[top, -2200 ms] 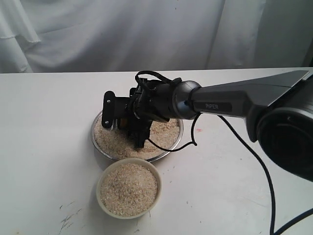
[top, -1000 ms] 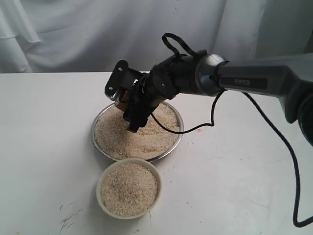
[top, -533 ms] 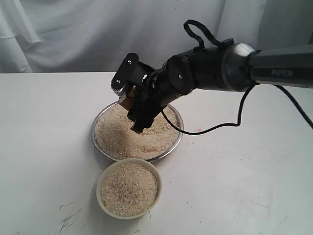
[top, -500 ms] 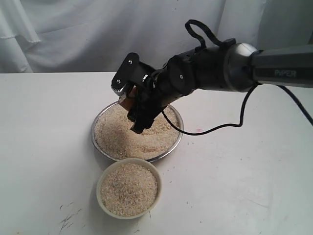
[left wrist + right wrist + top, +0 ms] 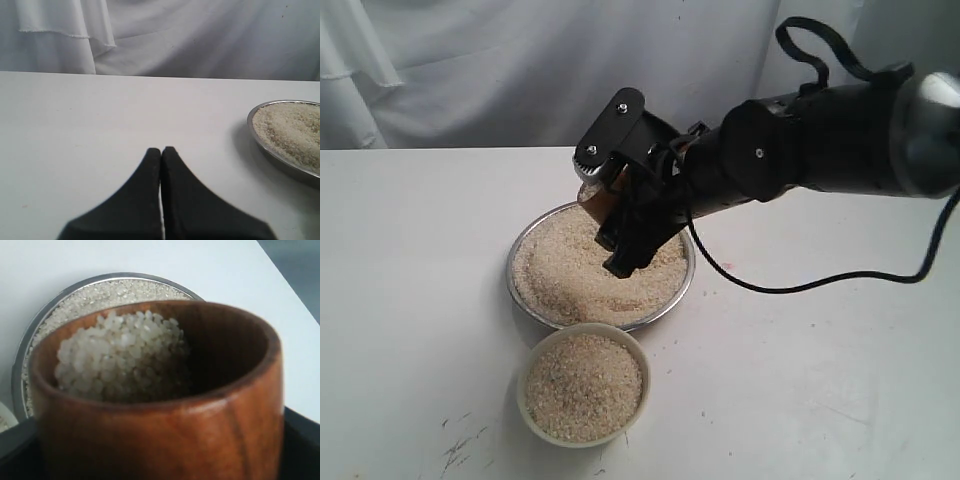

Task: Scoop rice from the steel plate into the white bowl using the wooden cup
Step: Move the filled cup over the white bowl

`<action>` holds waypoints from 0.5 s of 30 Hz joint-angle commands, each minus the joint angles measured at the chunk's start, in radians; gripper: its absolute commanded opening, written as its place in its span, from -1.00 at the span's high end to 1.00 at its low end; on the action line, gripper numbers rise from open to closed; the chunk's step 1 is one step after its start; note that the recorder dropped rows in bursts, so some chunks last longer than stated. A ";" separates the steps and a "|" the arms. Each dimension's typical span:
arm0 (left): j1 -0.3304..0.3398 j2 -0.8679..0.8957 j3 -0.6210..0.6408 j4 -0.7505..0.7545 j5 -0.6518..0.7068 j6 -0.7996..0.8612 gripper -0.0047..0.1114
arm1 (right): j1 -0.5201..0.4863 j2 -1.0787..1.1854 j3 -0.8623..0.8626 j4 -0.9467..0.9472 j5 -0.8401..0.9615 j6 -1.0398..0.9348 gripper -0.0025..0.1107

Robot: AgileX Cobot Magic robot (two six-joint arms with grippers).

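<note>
The wooden cup (image 5: pixel 601 200) hangs above the far side of the steel plate (image 5: pixel 516 291), with my right gripper (image 5: pixel 604 207) shut on it. In the right wrist view the cup (image 5: pixel 200 430) fills the frame, tilted, with rice (image 5: pixel 120 355) heaped inside. Rice (image 5: pixel 565 275) covers the plate. In front of the plate stands the white bowl (image 5: pixel 526 386), full of rice (image 5: pixel 583 387). My left gripper (image 5: pixel 161 150) is shut on nothing, high over the bare table beside the plate (image 5: pixel 261 146), and it is out of the exterior view.
A white table (image 5: pixel 410 250) carries everything, with white cloth (image 5: pixel 470 70) hanging behind it. The right arm's black cable (image 5: pixel 800 288) loops down over the table to the right of the plate.
The right gripper has risen out of the plate's rice with the cup and drifted a little to the right. The bowl and plate have not moved.
</note>
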 commanded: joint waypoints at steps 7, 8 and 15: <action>-0.002 -0.005 0.005 -0.001 -0.006 -0.003 0.92 | 0.034 -0.155 0.195 0.017 -0.068 -0.040 0.96; -0.002 -0.005 0.005 -0.001 -0.006 -0.003 0.92 | 0.043 -0.163 0.209 0.017 -0.078 -0.040 0.96; -0.002 -0.005 0.005 -0.001 -0.006 -0.003 0.92 | 0.108 -0.183 0.296 0.015 -0.120 -0.040 0.96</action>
